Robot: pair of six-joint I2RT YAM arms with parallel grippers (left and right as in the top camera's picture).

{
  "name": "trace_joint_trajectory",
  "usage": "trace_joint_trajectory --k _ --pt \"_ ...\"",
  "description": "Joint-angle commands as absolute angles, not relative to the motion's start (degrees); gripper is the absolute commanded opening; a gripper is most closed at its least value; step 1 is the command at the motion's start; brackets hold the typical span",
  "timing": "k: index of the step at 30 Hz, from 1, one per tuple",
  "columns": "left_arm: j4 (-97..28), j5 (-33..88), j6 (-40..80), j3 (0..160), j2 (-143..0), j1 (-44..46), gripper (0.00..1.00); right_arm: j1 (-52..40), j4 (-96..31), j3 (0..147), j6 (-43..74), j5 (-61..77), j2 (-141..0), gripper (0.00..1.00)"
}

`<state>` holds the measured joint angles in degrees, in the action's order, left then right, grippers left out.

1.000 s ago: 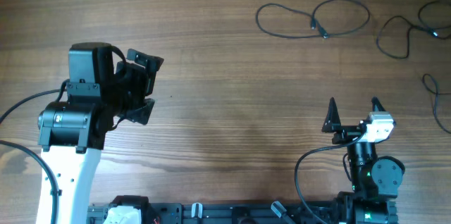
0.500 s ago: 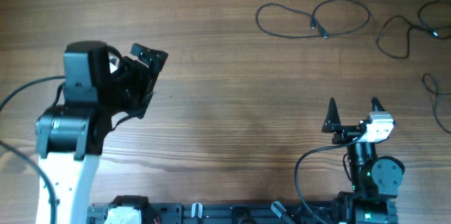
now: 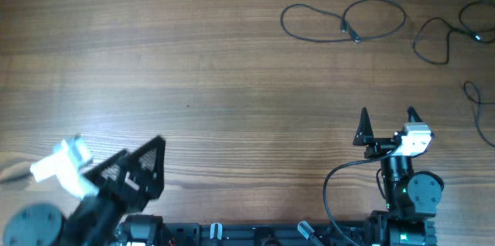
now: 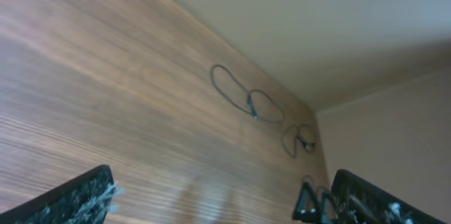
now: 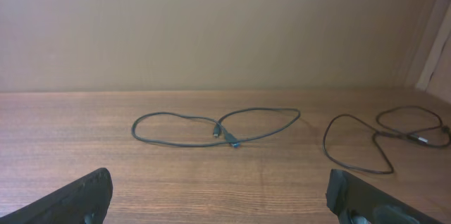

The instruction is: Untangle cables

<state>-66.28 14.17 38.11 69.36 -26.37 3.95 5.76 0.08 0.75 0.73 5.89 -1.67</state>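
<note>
Three separate thin black cables lie at the far right of the table. One is a double loop (image 3: 344,22), one (image 3: 477,36) is further right, and the third (image 3: 479,114) runs along the right edge. My right gripper (image 3: 387,118) stands open near the front edge, well short of the loops, with nothing between its fingers. Its wrist view shows the double loop (image 5: 227,139) and the second cable (image 5: 416,137) ahead of the open gripper (image 5: 222,203). My left gripper (image 3: 155,165) is open and empty at the near left. Its tilted view shows two cables (image 4: 251,113) (image 4: 303,143) far off.
The wooden table (image 3: 232,68) stretches bare between the arms and the cables. A black rail (image 3: 255,234) with the arm bases runs along the front edge. A thicker black wire (image 3: 329,188) curls beside the right arm. A beige wall (image 5: 211,27) stands behind the table.
My left arm has swung up and back from the left middle of the table to the near-left corner, its gripper still open. The right arm and the cables have not moved.
</note>
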Motion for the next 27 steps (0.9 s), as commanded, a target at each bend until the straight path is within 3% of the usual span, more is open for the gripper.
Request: trace_joint_trajectory --k 1,9,13,27 --pt "-71.1 9.7 36.2 69.4 -23.3 3.6 1.00 5.7 0.2 0.3 0.0 4.9 -1.8 1.00" --pt "-96.4 0.2 36.2 69.4 -23.0 3.6 1.00 5.7 0.2 0.3 0.0 4.9 -1.8 1.00" --pt "-94.1 -6.1 36.4 69.4 -23.0 3.6 1.00 5.7 0.2 0.3 0.0 4.9 -1.8 1.00" --pt "-94.1 -6.1 36.4 69.4 -9.3 3.6 1.00 5.7 0.2 0.3 0.0 4.9 -1.8 1.00"
